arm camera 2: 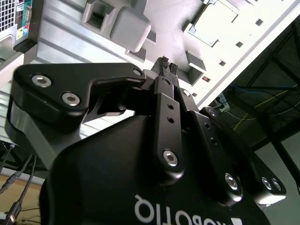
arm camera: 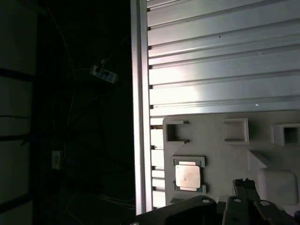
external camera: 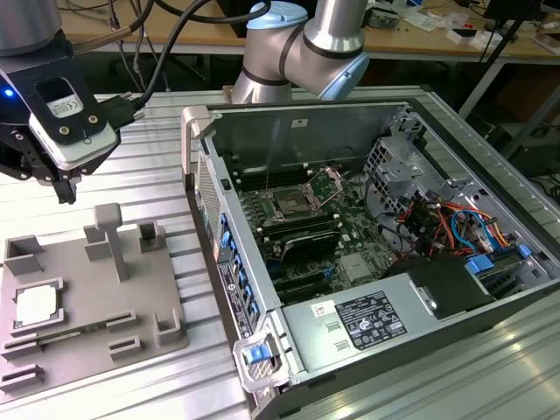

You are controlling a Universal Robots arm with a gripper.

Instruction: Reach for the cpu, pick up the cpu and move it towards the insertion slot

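Black two-finger end effector (external camera: 63, 189) hangs above ribbed aluminium tabletop (external camera: 140, 179), at exterior view's left. In second wrist view, fingertips (arm camera 2: 163, 61) are pressed close together with nothing between them.

Small flat square cpu with silvery top plate (external camera: 35, 304) lies flat in square recess of grey moulded fixture plate (external camera: 83, 289), near plate's corner. End effector is clear of it, no contact. In first wrist view, cpu (arm camera: 187, 176) sits close to plate's edge.

Insertion slot, shiny metal-framed socket with dark centre (external camera: 289, 206), sits on green board inside open grey computer case (external camera: 297, 114), well apart from cpu.
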